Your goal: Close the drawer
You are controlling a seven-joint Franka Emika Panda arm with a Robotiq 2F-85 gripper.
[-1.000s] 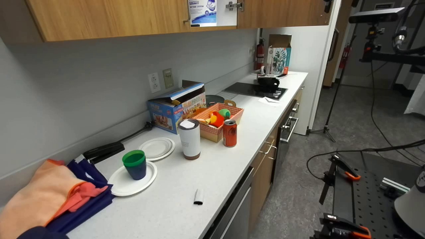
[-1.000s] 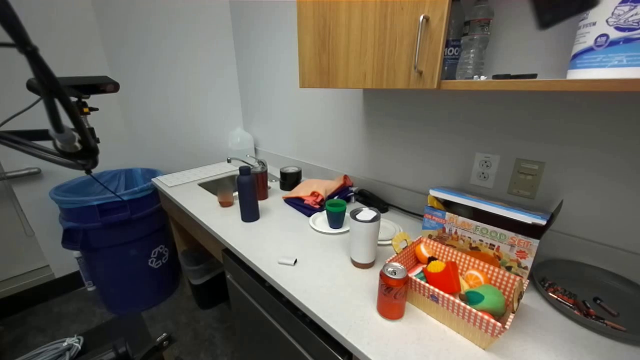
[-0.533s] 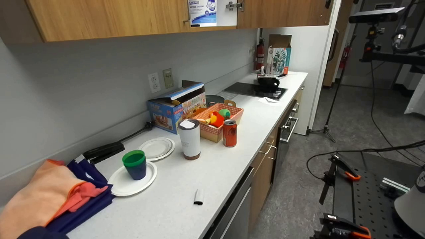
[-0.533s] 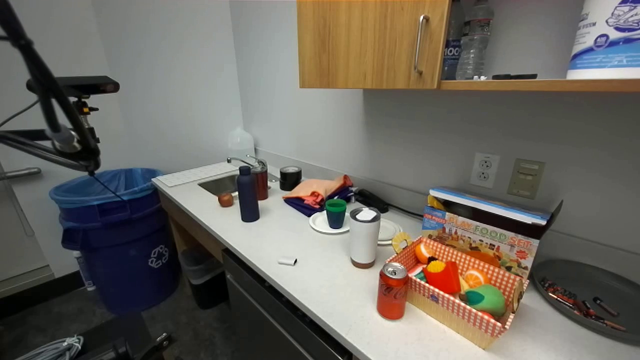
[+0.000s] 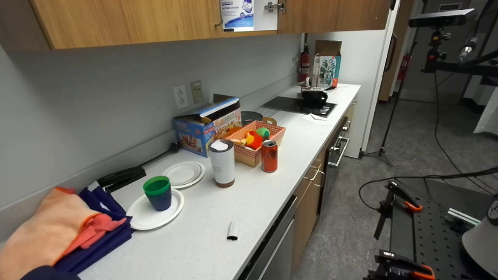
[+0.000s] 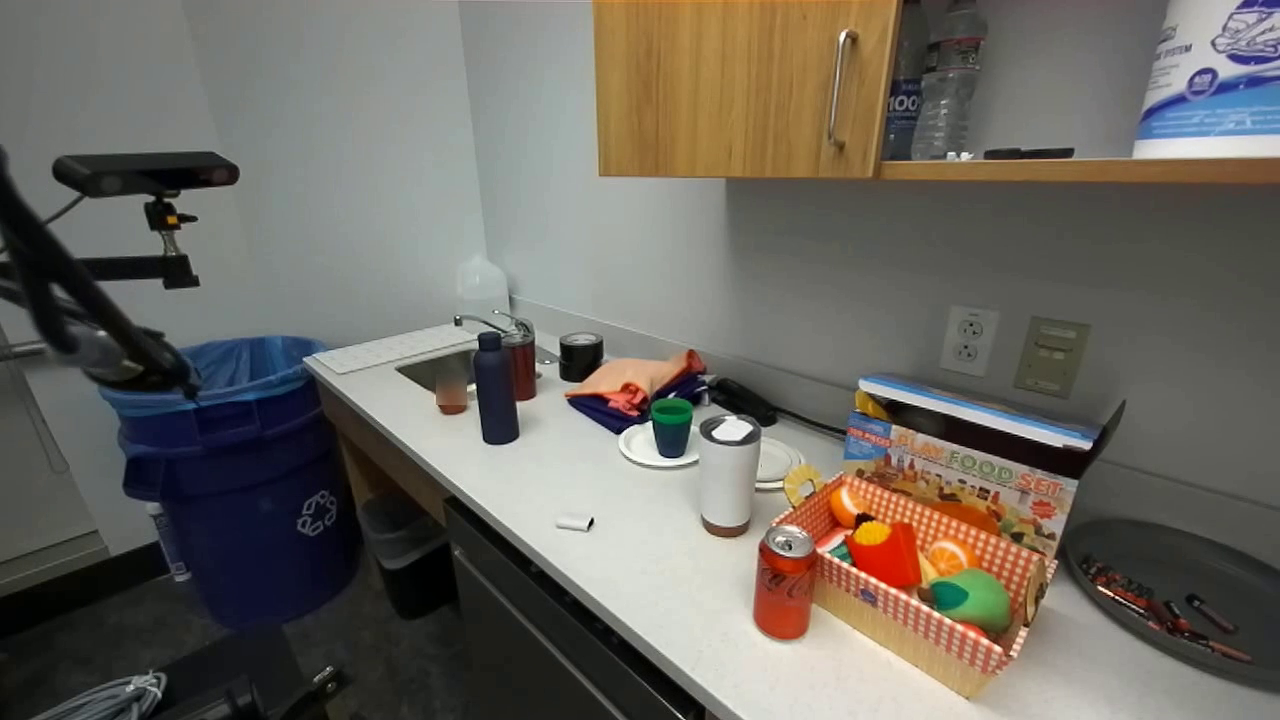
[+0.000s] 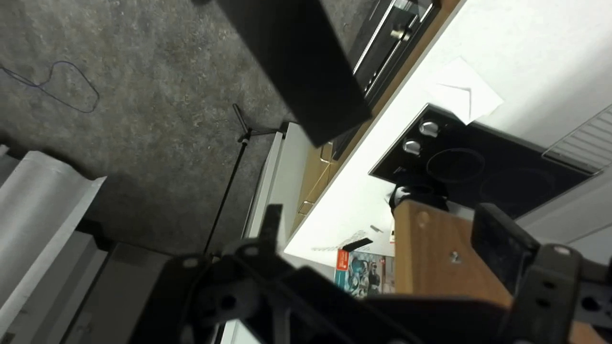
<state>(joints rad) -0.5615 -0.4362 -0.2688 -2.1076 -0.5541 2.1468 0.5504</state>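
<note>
The cabinet door (image 5: 330, 15) stands wide open, swung out on its hinge (image 5: 275, 6), with a white-and-blue package (image 5: 238, 15) exposed in the compartment (image 5: 265, 21) beside it. In the wrist view the gripper (image 7: 380, 212) is seen with its fingers (image 7: 502, 248) spread well apart; the door is seen between them, partly covered by one — whether it is touched cannot be told. In an exterior view a small dark tip (image 5: 392, 4), set against the door's face half a second ago, is now placed just past its outer edge. The compartment's back wall (image 6: 1060, 70), partly hidden by a dark shape a second ago, is now uncovered. The blurred cabling (image 6: 70, 275) has been brought lower — the camera (image 6: 147, 173) behind is fully revealed. On the countertop (image 6: 640, 560) the white tumbler (image 6: 728, 475), red can (image 6: 785, 580) and basket (image 6: 890, 640) are left unmoved.
</note>
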